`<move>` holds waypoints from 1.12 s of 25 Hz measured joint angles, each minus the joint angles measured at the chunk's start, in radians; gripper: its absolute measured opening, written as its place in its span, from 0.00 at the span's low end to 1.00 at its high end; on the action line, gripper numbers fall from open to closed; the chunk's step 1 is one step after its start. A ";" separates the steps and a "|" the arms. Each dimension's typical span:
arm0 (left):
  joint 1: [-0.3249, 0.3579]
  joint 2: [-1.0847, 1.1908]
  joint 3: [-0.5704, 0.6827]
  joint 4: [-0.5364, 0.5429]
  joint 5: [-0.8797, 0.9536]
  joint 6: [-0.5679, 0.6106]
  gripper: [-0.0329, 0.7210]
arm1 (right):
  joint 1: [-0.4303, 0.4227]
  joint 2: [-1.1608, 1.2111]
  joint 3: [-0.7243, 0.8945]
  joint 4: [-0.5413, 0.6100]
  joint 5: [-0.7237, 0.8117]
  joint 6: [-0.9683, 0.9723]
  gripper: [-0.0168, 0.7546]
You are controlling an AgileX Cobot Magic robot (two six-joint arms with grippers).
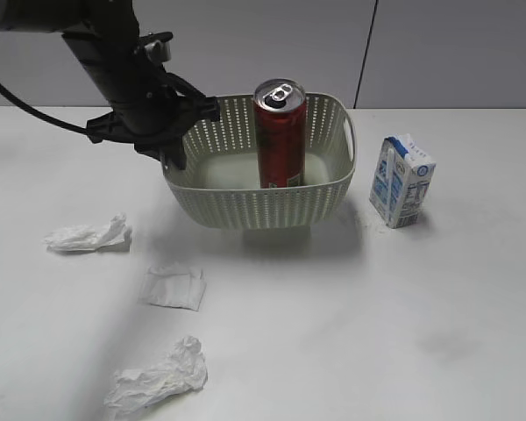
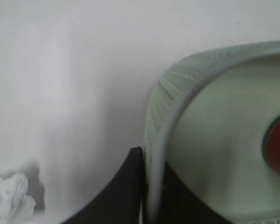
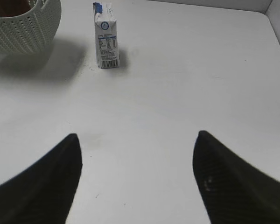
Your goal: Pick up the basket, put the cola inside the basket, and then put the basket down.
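The pale sage-green basket [image 1: 254, 206] is tilted, with a shadow beneath it on the white table, so it hangs slightly above the surface. The red cola can [image 1: 280, 136] stands upright inside it. My left gripper [image 1: 177, 145] is shut on the basket's left rim; in the left wrist view its two dark fingers [image 2: 151, 161] pinch the basket wall [image 2: 158, 107], and a red patch of the cola [image 2: 279, 147] shows at the right edge. My right gripper [image 3: 136, 140] is open and empty over bare table, out of the exterior view. The basket's corner [image 3: 23, 25] shows at its top left.
A small blue-and-white carton [image 1: 403, 181] stands right of the basket, also in the right wrist view [image 3: 106, 35]. Crumpled white tissues lie at the left [image 1: 89, 235], centre left [image 1: 174, 287] and front [image 1: 158, 377]. One tissue shows in the left wrist view [image 2: 9, 198].
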 joint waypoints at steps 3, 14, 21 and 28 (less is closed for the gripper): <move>0.000 0.021 0.000 -0.002 -0.013 0.000 0.07 | 0.000 0.000 0.000 0.000 -0.001 0.000 0.75; 0.025 0.059 -0.003 -0.083 -0.014 0.002 0.81 | 0.000 0.000 0.000 0.000 -0.002 0.000 0.75; 0.175 -0.029 -0.003 -0.135 0.065 0.102 0.95 | 0.000 0.000 0.000 0.000 -0.004 0.000 0.75; 0.423 -0.137 -0.003 0.009 0.294 0.270 0.92 | 0.000 0.000 0.000 0.001 -0.004 0.000 0.75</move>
